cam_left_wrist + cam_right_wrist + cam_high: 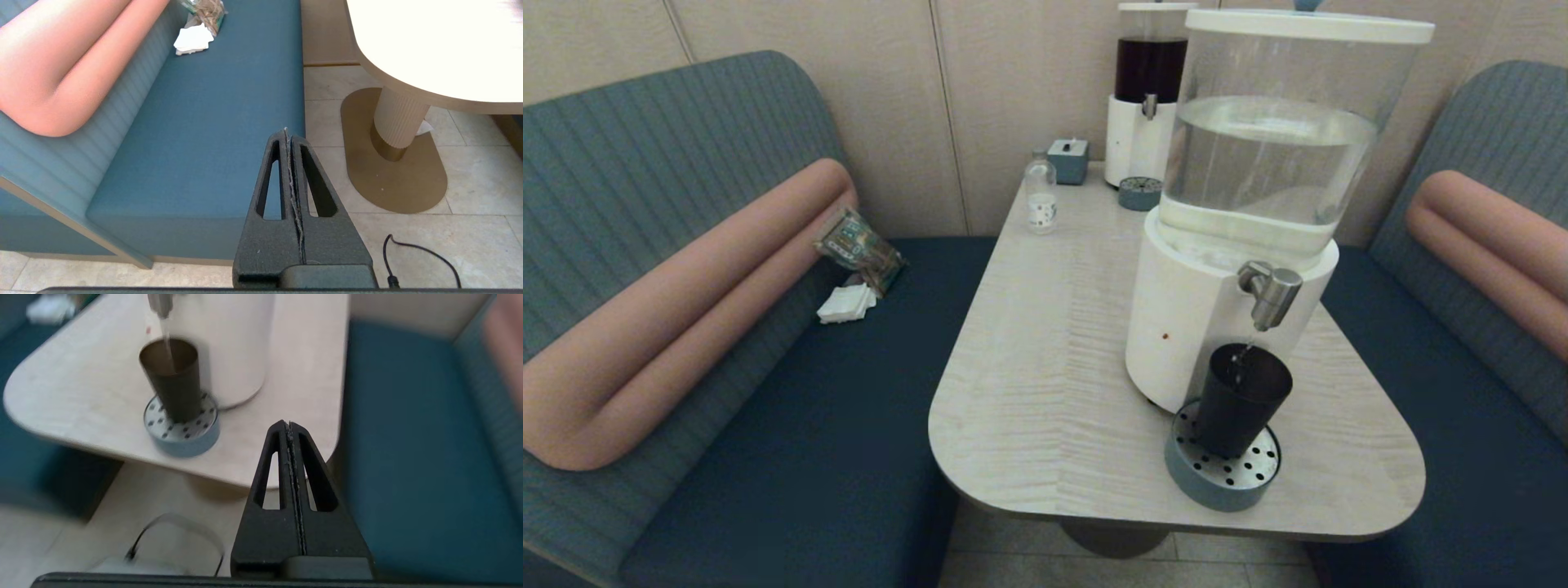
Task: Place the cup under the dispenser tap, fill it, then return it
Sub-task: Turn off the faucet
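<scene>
While water runs in a thin stream from the dispenser tap (1270,292) into the cup (1241,400), the step in hand appears to be the filling, with the return to the table (1045,351) not yet done. The cup stands on the round perforated drip tray (1217,478) at the near right corner of the table, touching the tray's top and just in front of the white base of the water dispenser (1233,245). Neither gripper holds it.

The right gripper (289,425) hangs off the table's near right edge, over the blue bench seat (408,457), its 2 fingers pressed together on nothing. The left gripper (286,131) is parked low beside the table's left edge, above the other bench seat (196,122) and floor, fingers likewise together and empty.

Done well, this step probably calls for leaving the cup alone until the level nears the rim, then stopping the flow before any approach. The right gripper would need to part its fingers first and close around the cup's mid-wall, clear of the spout above. A full, thin-walled tumbler is likely to slosh or flex, so a level lift and a slow, straight withdrawal toward the near edge seem advisable.

The cup's long axis is vertical. Its open mouth points straight up toward the tap, its narrower foot rests on the tray, and no tilt is evident in the head view or the right wrist view.
</scene>
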`<state>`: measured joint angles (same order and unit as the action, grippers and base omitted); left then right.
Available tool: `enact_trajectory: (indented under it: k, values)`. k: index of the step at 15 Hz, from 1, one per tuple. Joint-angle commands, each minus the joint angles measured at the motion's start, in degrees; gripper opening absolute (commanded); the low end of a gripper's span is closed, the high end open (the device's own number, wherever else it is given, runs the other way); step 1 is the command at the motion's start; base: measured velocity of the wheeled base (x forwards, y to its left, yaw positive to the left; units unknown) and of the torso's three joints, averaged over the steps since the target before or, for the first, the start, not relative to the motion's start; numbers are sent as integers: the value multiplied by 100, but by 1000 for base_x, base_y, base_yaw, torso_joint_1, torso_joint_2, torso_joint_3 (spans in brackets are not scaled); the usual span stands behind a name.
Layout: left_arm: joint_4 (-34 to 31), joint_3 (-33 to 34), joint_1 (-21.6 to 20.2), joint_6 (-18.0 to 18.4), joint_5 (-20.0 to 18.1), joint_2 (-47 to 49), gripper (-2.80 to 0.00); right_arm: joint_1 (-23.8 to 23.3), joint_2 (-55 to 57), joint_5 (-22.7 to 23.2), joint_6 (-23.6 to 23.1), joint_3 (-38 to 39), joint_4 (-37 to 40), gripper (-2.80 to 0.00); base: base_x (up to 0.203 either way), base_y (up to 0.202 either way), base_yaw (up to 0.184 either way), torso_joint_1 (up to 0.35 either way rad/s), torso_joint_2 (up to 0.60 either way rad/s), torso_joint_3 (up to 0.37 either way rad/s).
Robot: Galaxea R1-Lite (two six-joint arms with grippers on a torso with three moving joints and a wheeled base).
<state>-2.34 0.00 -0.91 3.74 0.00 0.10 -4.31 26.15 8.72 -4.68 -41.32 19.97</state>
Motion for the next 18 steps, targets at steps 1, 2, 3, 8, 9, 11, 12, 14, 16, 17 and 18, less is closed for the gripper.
enact_trajectory:
  k: [1, 2, 3, 8, 9, 11, 12, 14, 16, 17, 18]
  values:
    - [-3, 0, -3, 4, 0, 8, -280, -25, -834, -68, -14, 393, -208, -280, 0, 0, 0, 0, 0, 0]
    - [-3, 0, -6, 4, 0, 8, -280, -40, -988, -218, -15, 623, -396, -280, 0, 0, 0, 0, 0, 0]
    - [-3, 0, 3, 4, 0, 8, -280, -49, -1008, -418, 33, 764, -764, -280, 0, 0, 0, 0, 0, 0]
    - [-3, 0, -6, 4, 0, 8, -280, -53, -1015, -696, 126, 2067, -2366, -280, 0, 0, 0, 0, 0, 0]
    - [-3, 0, 0, 4, 0, 8, -280, -50, -1015, -645, 145, 2128, -2382, -280, 0, 0, 0, 0, 0, 0]
    - [-3, 0, -6, 4, 0, 8, -280, 63, -1041, -500, 201, 2054, -2201, -280, 0, 0, 0, 0, 0, 0]
    - [-3, 0, -2, 4, 0, 8, -280, 121, -1174, -499, 204, 2083, -2022, -280, 0, 0, 0, 0, 0, 0]
    - [-3, 0, -6, 4, 0, 8, -280, 183, -1296, -536, 225, 2167, -1869, -280, 0, 0, 0, 0, 0, 0]
    - [-3, 0, -6, 4, 0, 8, -280, 298, -1688, -656, 148, 2433, -1889, -280, 0, 0, 0, 0, 0, 0]
    - [-3, 0, -6, 4, 0, 8, -280, 341, -1879, -723, 72, 2535, -1896, -280, 0, 0, 0, 0, 0, 0]
    - [-3, 0, 3, 4, 0, 8, -280, 363, -2164, -763, -28, 2630, -1916, -280, 0, 0, 0, 0, 0, 0]
